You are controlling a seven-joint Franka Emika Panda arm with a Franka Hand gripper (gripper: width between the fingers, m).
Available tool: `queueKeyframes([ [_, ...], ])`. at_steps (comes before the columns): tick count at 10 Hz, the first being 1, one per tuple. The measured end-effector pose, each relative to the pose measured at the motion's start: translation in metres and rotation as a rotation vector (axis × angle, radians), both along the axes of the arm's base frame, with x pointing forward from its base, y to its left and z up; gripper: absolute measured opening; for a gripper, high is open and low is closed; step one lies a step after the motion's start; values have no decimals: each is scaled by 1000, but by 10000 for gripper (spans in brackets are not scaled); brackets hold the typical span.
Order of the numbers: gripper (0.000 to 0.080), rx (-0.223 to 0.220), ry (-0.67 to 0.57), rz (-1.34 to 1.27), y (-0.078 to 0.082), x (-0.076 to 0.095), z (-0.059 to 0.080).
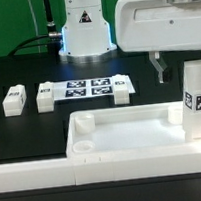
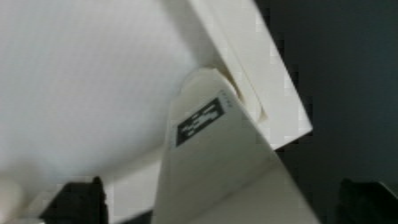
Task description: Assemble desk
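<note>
The white tray-like desk tabletop (image 1: 125, 115) lies at the front middle of the table, rim up, with a round corner socket (image 1: 81, 146). One white leg (image 1: 197, 100) with a square marker stands upright at the tabletop's corner on the exterior view's right. My gripper (image 1: 166, 69) hangs just above and beside that leg's top. In the wrist view the leg (image 2: 222, 150) shows close up between my dark fingers (image 2: 71, 200), with gaps on both sides. My gripper (image 2: 217, 205) is open and holds nothing. Two more legs (image 1: 13, 97) (image 1: 45, 96) lie on the exterior view's left.
The marker board (image 1: 87, 88) lies flat behind the tabletop. A long white rail (image 1: 36, 176) runs along the front edge. The arm's base (image 1: 86, 30) stands at the back, with cables beside it.
</note>
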State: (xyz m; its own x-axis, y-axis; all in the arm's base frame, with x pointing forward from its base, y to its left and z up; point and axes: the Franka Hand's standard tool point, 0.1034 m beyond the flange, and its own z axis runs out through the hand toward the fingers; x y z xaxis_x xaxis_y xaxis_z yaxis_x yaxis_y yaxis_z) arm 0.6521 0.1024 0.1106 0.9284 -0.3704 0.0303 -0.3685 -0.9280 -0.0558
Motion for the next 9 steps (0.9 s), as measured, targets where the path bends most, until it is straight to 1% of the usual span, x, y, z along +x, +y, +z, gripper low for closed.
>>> queueKeyframes([
  [2,649,-11,-21,320,5,0,1],
  [3,649,-11,-20,323,4,0,0],
  [4,622,-10,-19,298,4,0,0],
  [5,622,-10,-19,294,4,0,0],
  [7,286,1,-12,143,4,0,0],
  [8,289,2,-10,114,4,0,0],
  [9,289,8,-5,7,4,0,-1],
])
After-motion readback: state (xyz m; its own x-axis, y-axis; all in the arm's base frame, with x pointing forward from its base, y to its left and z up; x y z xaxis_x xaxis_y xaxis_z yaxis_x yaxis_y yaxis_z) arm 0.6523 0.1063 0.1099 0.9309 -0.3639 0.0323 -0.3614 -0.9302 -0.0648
